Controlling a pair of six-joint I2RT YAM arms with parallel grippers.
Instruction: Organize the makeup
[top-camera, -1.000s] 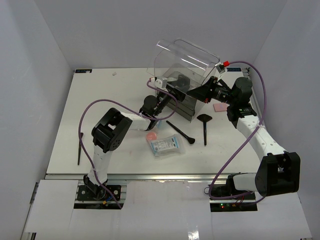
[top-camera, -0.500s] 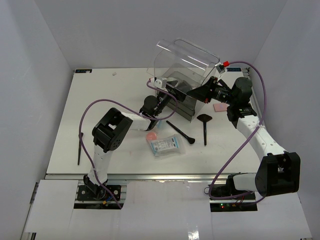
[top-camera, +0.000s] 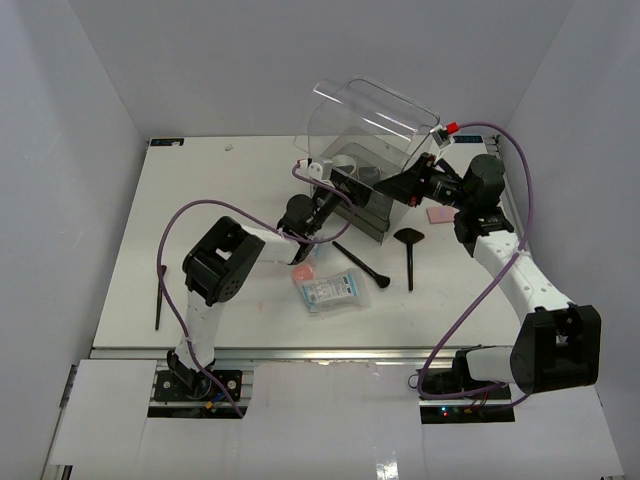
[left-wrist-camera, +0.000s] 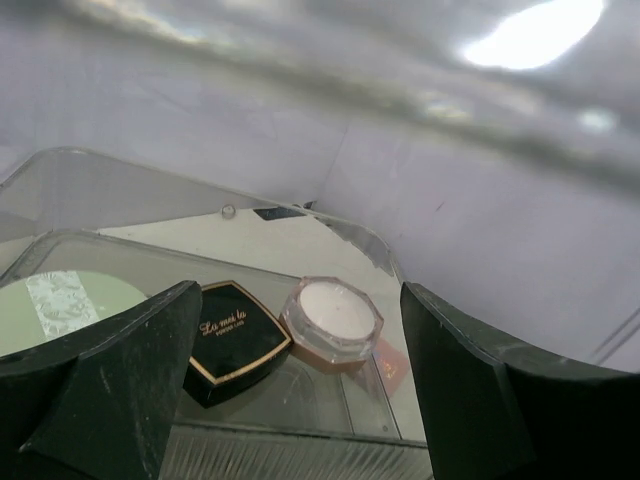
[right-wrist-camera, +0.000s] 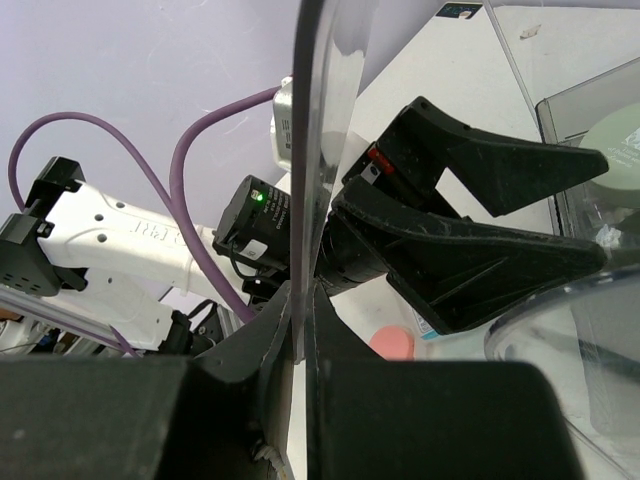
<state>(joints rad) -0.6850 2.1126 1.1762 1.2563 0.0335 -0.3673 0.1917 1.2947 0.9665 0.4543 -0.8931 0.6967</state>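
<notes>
Left gripper (left-wrist-camera: 300, 297) sits slightly further back over the clear box (top-camera: 366, 214) than a second ago, jaws wide, empty; right gripper (right-wrist-camera: 302, 312) pinches the lid (top-camera: 375, 110) up. Sachets (top-camera: 330, 288), brushes (top-camera: 362, 264) lie on table (top-camera: 200, 180): I judge fetching comes next, after backing out

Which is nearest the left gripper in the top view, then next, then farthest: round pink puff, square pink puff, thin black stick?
From the left gripper:
1. round pink puff, just nearward of it, toward the arm bases.
2. square pink puff, off to the right.
3. thin black stick, far out on the left side.
</notes>
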